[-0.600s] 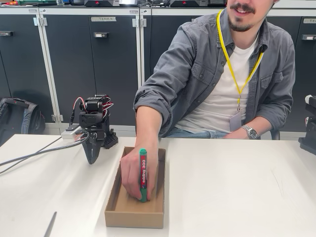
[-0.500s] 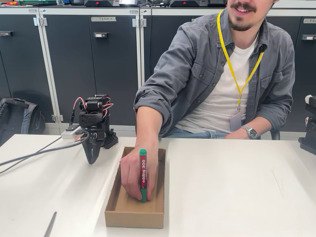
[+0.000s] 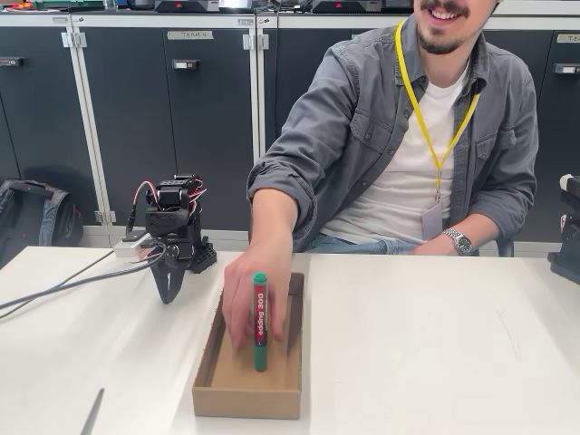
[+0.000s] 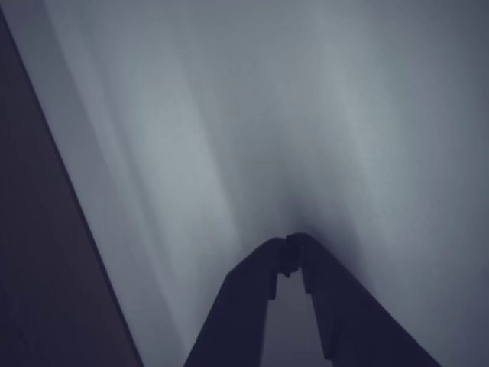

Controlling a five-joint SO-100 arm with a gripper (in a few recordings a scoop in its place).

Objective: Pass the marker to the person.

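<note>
Person in a grey open shirt has let go of the slim green felt-tip marker, which stands upright inside the shallow brown cardboard box on the white table. Black two-finger gripper points down at the tabletop just left of the box, tips pressed together and empty in the wrist view.

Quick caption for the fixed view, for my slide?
Person's hand has stood the marker upright in a box while the robot's shut hand rests tip-down beside it on the table.
</note>
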